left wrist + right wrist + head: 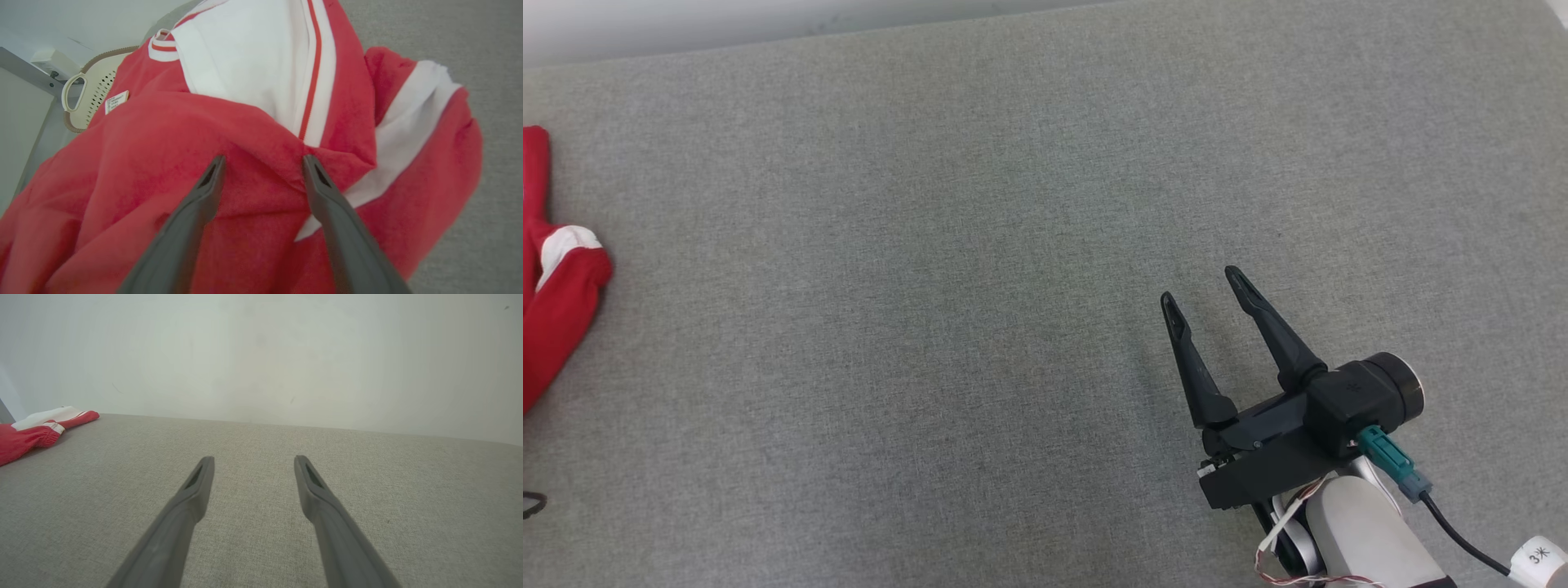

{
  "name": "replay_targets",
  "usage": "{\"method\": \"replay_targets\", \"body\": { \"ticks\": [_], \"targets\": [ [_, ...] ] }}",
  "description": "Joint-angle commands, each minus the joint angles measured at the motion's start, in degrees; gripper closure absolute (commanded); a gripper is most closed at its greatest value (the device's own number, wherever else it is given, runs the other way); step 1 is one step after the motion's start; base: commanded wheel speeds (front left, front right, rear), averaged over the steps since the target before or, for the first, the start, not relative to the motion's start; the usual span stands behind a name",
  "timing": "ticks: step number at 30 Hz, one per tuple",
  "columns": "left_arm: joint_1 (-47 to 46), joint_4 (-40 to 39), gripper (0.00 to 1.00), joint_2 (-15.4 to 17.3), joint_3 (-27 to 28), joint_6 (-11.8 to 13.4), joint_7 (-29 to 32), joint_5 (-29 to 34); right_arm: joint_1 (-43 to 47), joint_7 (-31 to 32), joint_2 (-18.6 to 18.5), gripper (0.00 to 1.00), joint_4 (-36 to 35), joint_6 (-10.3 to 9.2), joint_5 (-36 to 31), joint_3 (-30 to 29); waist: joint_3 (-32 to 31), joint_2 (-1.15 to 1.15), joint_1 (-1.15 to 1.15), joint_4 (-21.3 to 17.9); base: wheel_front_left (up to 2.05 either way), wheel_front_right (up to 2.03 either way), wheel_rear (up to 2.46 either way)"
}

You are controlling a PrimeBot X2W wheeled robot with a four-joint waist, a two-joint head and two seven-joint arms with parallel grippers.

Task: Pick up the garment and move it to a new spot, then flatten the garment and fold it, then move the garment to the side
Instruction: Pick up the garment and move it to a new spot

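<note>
Left gripper (263, 161) spread, red-and-white jacket (163, 134) directly ahead of its tips. Right gripper (1200, 286) spread, empty; jacket well to its left.

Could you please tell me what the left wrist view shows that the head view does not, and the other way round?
Left wrist view: the left gripper, open, close over the garment; whether it touches the cloth I cannot tell. The garment's white panel, a small label and a cream perforated basket behind it are also there.

Head view: the right gripper, open and holding nothing, above the grey surface, with a teal connector on its wrist.

Both: the red-and-white garment, at the left edge in the head view, and the grey surface it lies on.
</note>
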Motion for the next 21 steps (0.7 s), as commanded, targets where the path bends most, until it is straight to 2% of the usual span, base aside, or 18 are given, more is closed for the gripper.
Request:
{"method": "replay_targets", "body": {
  "ticks": [1,2,10,21],
  "targets": [
    [0.01,1.02,0.70,0.71,-0.59,0.07,0.32,-0.43,-0.39,-0.19,-0.04,0.00,-0.12,0.02,0.00,0.19,0.03,0.00,0.00,-0.22,0.00,0.00,0.00],
    [0.04,1.21,1.00,0.67,-1.00,0.07,0.43,-0.54,-0.41,-0.19,-0.04,0.00,-0.11,0.02,0.01,0.20,0.04,0.00,0.00,-0.29,0.00,0.00,0.00],
    [-1.40,0.79,1.00,1.79,-2.90,0.06,-5.25,0.00,0.06,-0.19,-0.09,0.00,0.09,0.02,-0.35,-0.37,-0.65,0.00,0.00,0.47,0.00,0.00,0.00],
    [-5.78,-3.69,1.00,3.53,-5.08,0.19,-14.19,1.73,1.52,-0.19,1.08,0.00,0.82,0.02,0.75,-0.43,-5.12,0.00,0.00,2.03,0.00,0.00,0.00]
  ]
}}
